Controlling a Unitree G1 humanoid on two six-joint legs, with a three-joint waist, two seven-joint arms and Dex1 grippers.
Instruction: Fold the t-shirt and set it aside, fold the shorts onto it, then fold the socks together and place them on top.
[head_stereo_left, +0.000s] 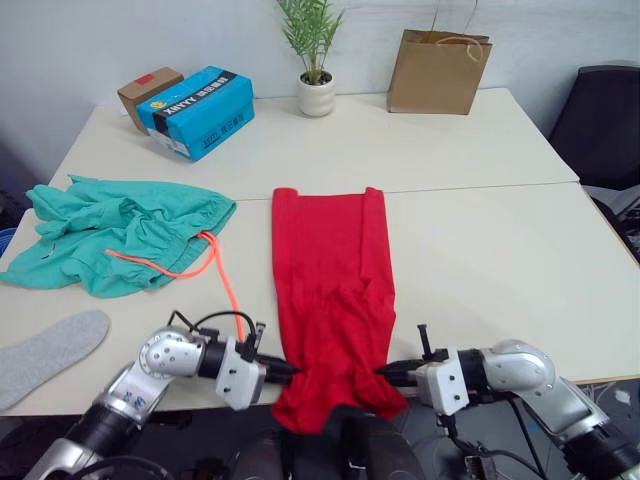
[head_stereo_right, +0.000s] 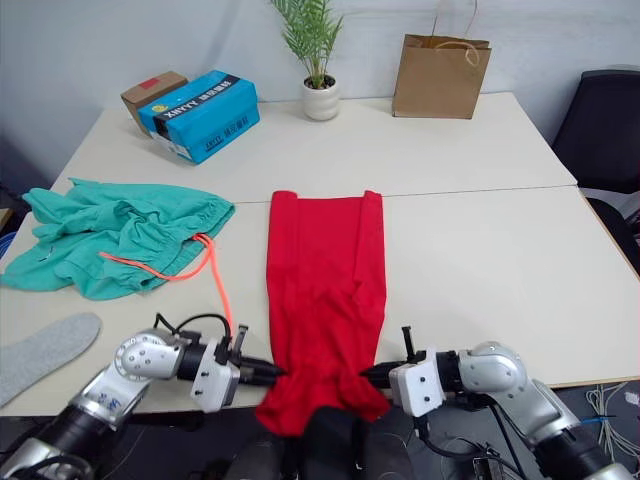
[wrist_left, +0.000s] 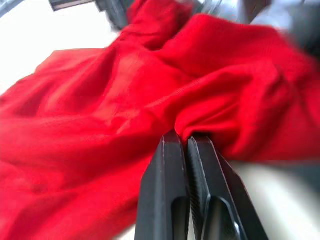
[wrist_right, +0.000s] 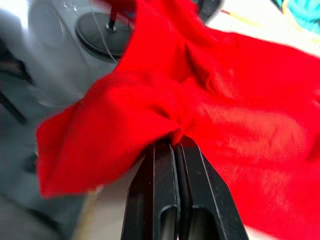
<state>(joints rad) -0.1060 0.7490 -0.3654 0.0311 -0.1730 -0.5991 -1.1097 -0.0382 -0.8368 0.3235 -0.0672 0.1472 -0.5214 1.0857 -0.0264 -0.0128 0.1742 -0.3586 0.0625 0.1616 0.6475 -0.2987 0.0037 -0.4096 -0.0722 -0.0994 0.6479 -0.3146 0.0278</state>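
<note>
Currently, per item:
t-shirt (head_stereo_left: 330, 270): folded into a long narrow strip, running near-to-far down the middle of the surface (head_stereo_left: 480, 260); near end bunched and hanging over the near edge.
left gripper (head_stereo_left: 287, 369): at the near edge, left side of the strip's near end; jaws pressed together on a fold of red fabric (left wrist view confirms).
right gripper (head_stereo_left: 385, 374): at the near edge, right side of the same end; jaws closed tight on a pinch of the t-shirt.
shorts (head_stereo_left: 120, 230): crumpled heap on the left, well apart from the t-shirt; orange drawstring (head_stereo_left: 205, 265) trails toward the near edge, ending close to the left gripper.
sock (head_stereo_left: 50, 352): one grey sock flat at near left, near the shorts.
far side: blue shoebox (head_stereo_left: 197, 112) beside a small cardboard box (head_stereo_left: 148, 92), potted plant (head_stereo_left: 315, 60), brown paper bag (head_stereo_left: 438, 72).
</note>
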